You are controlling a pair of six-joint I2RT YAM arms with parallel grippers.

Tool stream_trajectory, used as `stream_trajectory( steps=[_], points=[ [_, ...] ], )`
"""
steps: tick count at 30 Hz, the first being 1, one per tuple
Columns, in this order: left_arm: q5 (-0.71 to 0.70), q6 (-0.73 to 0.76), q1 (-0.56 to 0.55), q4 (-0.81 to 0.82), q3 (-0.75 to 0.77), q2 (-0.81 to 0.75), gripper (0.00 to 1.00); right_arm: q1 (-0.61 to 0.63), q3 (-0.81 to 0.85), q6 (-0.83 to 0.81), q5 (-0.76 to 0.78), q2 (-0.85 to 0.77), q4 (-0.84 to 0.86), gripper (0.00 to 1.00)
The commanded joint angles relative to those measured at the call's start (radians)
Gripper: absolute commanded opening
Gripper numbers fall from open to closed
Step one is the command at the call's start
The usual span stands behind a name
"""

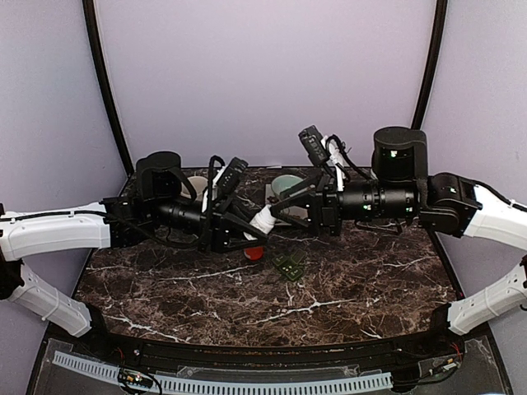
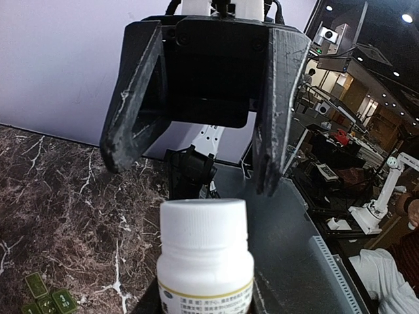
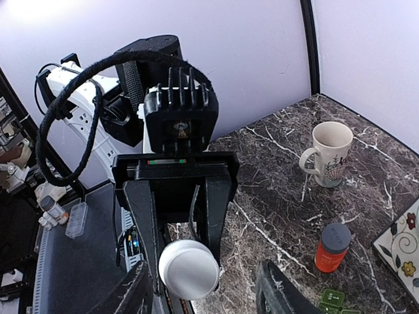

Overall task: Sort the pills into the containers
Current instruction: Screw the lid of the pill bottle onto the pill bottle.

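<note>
My left gripper [image 1: 254, 224] is shut on a white pill bottle [image 2: 205, 255] and holds it above the table's middle, its cap [image 3: 188, 269] pointing at the right arm. Facing it, my right gripper [image 3: 203, 273] stands open. Its fingers [image 2: 272, 111] flank the cap widely without touching it. The containers, a small dark green pill-box strip [image 1: 289, 265], lie on the marble just below the two grippers. The strip also shows in both wrist views: pill-box strip [image 2: 46, 301], pill-box strip [image 3: 334, 301]. No loose pills are in view.
A red bottle with a grey cap [image 3: 332, 247] stands next to the pill box. A beige mug [image 3: 329, 154] and a pale green bowl [image 1: 286, 185] sit at the back. A floral plate [image 3: 402, 245] lies at the right wrist view's right edge.
</note>
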Motion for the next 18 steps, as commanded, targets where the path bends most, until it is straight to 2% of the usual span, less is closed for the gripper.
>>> stream_trajectory(
  steps=[1, 12, 15, 18],
  points=[
    [0.041, -0.001, 0.007, -0.004, 0.031, -0.001, 0.00, -0.017, 0.002, 0.026, -0.058, 0.016, 0.067, 0.54],
    [0.053, 0.002, 0.008, -0.001, 0.048, 0.018, 0.00, -0.022, 0.004, 0.049, -0.109, 0.041, 0.068, 0.49],
    [0.054, 0.002, 0.009, 0.001, 0.050, 0.021, 0.00, -0.024, 0.002, 0.054, -0.112, 0.042, 0.069, 0.40],
    [0.056, 0.003, 0.009, 0.000, 0.049, 0.022, 0.00, -0.027, 0.001, 0.064, -0.126, 0.046, 0.073, 0.24]
  ],
)
